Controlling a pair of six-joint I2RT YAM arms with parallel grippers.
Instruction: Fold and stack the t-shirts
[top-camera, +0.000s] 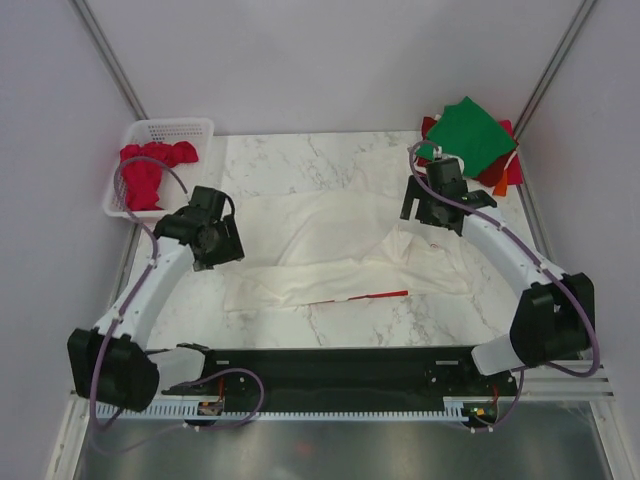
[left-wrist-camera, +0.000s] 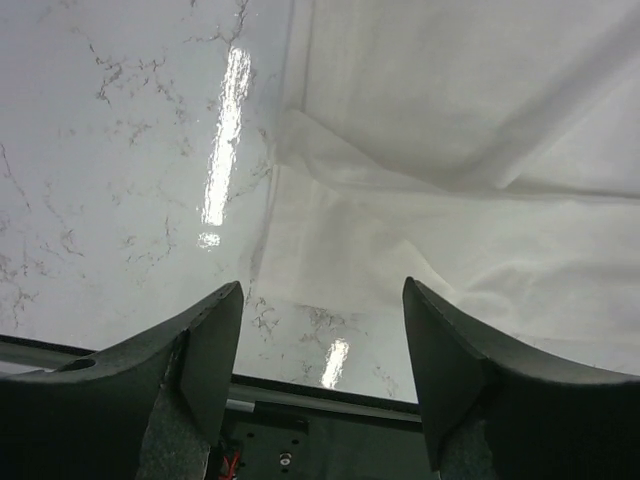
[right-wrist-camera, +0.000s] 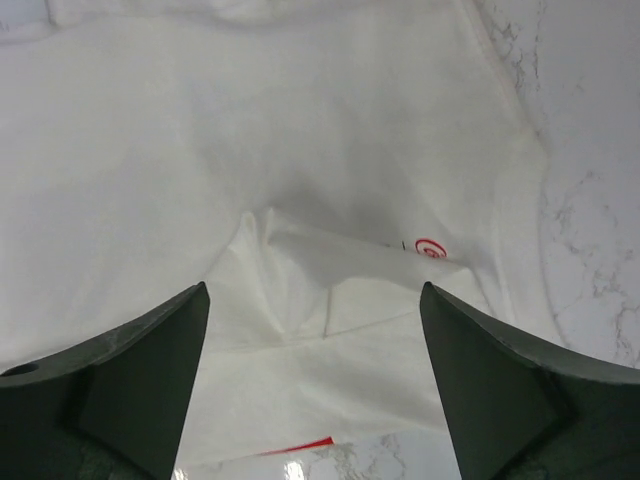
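Note:
A large cream-white t-shirt (top-camera: 330, 255) lies spread and partly folded on the marble table, with a red strip (top-camera: 375, 296) at its near edge. It also shows in the left wrist view (left-wrist-camera: 450, 180) and the right wrist view (right-wrist-camera: 250, 150), with a small red logo (right-wrist-camera: 431, 248). My left gripper (left-wrist-camera: 322, 330) is open and empty above the shirt's left edge. My right gripper (right-wrist-camera: 315, 340) is open and empty above the shirt's right part. A red t-shirt (top-camera: 150, 170) lies crumpled in the basket. A folded green t-shirt (top-camera: 472, 132) tops a pile with dark-red and orange cloth at the back right.
A white lattice basket (top-camera: 180, 128) stands at the back left corner. The black base rail (top-camera: 340, 365) runs along the table's near edge. Metal frame posts and grey walls close in the back corners.

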